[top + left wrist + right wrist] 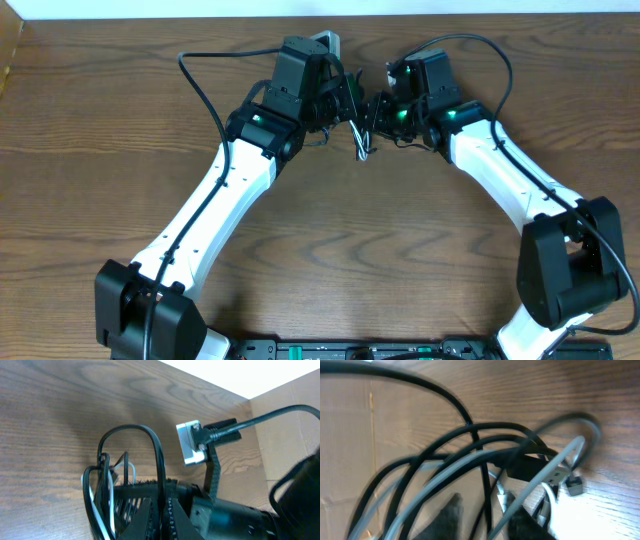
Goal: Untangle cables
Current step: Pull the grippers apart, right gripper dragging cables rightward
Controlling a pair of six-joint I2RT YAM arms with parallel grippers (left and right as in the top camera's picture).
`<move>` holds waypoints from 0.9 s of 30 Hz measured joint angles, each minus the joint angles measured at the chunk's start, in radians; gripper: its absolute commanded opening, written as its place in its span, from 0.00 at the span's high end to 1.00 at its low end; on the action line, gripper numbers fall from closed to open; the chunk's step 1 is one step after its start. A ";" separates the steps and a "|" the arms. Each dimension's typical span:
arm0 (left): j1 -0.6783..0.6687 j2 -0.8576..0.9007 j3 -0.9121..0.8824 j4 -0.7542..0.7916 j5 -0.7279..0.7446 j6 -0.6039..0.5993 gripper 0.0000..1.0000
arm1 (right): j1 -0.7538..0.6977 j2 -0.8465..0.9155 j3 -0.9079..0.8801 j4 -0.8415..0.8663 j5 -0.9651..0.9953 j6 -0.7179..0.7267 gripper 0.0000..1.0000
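The black cable (352, 118) and white cable (362, 143) hang as one tangled bundle between my two grippers at the table's far middle. My left gripper (163, 517) is shut on a loop of the black cable (159, 455); the white cable (98, 505) runs beside it on the left. In the right wrist view my right gripper (492, 519) has its fingers apart, with loops of black cable (485, 477) and white cable (560, 457) passing between and over them. A small plug (574, 486) dangles at the right. That view is blurred.
The wooden table (330, 250) lies under both arms. Cardboard stands along the side edges. The right arm's wrist camera (190, 444) with its thick black wire sits close in front of the left gripper.
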 measured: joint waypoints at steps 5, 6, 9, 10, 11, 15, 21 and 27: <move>0.000 0.000 0.000 -0.054 -0.009 0.001 0.93 | -0.004 0.002 0.000 0.000 0.002 0.005 0.99; 0.000 0.000 0.000 -0.072 -0.019 0.001 0.93 | -0.007 0.002 0.000 -0.005 0.001 0.004 0.99; 0.000 0.000 0.000 -0.133 -0.071 0.005 0.93 | -0.028 0.002 0.000 -0.024 -0.013 -0.006 0.99; -0.001 0.000 0.000 -0.154 -0.095 0.010 0.92 | -0.039 0.001 0.000 -0.034 -0.020 -0.013 0.99; -0.001 0.000 0.000 -0.176 -0.116 0.014 0.93 | -0.051 0.000 0.000 -0.043 -0.027 -0.019 0.99; -0.001 0.000 0.000 -0.224 -0.171 0.065 0.92 | -0.113 -0.042 -0.002 -0.068 -0.057 -0.047 0.99; -0.002 0.000 0.000 -0.309 -0.207 0.150 0.93 | -0.177 -0.166 -0.002 -0.068 -0.092 -0.068 0.99; -0.002 0.000 0.000 -0.402 -0.220 0.216 0.92 | -0.242 -0.264 -0.002 -0.068 -0.110 -0.067 0.99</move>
